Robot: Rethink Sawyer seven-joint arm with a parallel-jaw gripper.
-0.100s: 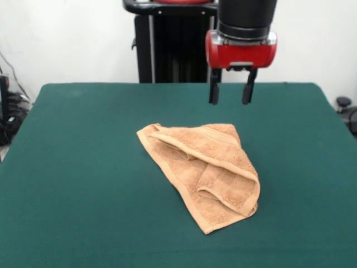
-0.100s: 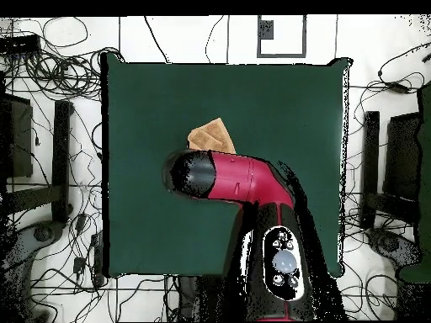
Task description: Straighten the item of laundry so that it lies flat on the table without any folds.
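The item of laundry (image 1: 206,167) is an orange-tan terry towel lying crumpled and folded over itself near the middle of the dark green table (image 1: 83,184). Its border band runs along a raised fold from upper left to lower right. My gripper (image 1: 232,88) hangs open above and behind the towel's far right corner, nothing between its two black fingers (image 1: 214,89), clear of the cloth. In the overhead view the arm covers most of the towel (image 2: 210,135); only one corner shows, and the gripper itself is hidden under the arm.
The table's edge (image 2: 106,168) is ringed by floor cables and dark stands (image 2: 61,160). Behind the table stands the black pedestal (image 1: 170,44). Green surface (image 2: 286,109) surrounds the towel on all sides.
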